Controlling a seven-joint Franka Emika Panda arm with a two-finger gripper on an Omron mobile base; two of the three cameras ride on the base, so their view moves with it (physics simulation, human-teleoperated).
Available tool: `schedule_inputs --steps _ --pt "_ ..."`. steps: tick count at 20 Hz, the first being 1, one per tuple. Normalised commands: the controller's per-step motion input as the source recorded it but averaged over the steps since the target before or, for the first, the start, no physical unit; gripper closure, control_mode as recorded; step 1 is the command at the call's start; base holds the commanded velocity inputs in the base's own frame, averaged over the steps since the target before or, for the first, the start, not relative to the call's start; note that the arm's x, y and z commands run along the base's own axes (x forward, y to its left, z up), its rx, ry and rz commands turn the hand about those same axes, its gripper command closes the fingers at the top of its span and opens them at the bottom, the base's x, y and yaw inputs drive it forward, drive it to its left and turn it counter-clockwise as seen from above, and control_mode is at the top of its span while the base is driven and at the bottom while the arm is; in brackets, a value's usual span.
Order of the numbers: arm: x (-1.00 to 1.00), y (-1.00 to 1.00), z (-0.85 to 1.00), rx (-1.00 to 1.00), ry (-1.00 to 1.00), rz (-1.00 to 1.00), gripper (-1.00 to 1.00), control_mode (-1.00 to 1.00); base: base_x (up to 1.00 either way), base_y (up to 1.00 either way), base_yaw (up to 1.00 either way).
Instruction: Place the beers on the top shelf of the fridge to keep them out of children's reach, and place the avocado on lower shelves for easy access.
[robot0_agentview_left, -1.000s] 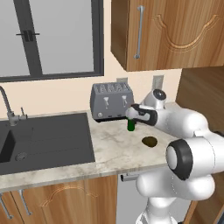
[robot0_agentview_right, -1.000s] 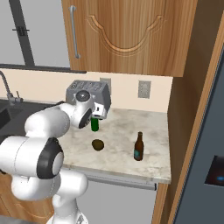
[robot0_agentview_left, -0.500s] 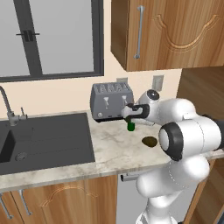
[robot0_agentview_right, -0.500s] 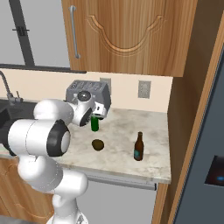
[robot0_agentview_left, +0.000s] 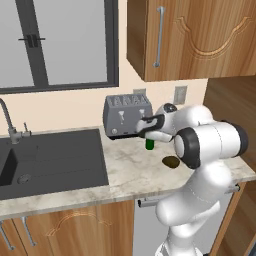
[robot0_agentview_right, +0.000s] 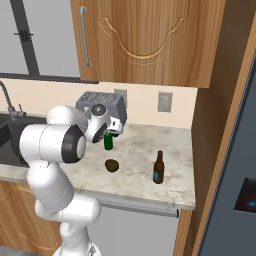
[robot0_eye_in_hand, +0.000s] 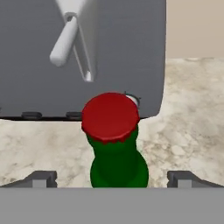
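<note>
Fingertips (robot0_eye_in_hand: 43, 178) of your gripper (robot0_eye_in_hand: 114, 179) stand wide apart either side of the green bottle (robot0_eye_in_hand: 117, 162), red cap (robot0_eye_in_hand: 110, 116) centred between them. You have the toaster (robot0_agentview_left: 127, 117) close behind it and bare counter (robot0_agentview_right: 170, 145) toward the brown bottle (robot0_agentview_right: 158, 168). Near you, the avocado (robot0_agentview_right: 112, 165) lies free. Your arm hides only the top of the green bottle in both base views.
</note>
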Motion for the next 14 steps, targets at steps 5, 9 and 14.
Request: schedule_inputs --steps 5,9,14 --pt "0.28 0.00 -0.19 0.00 0.00 0.00 -1.00 -1.00 0.00 0.00 0.00" --pt "0.28 0.00 -0.20 0.00 0.00 0.00 -1.00 -1.00 0.00 0.00 0.00" --pt "0.25 0.00 -0.26 0.00 -0.01 0.00 -1.00 -1.00 0.00 0.00 0.00"
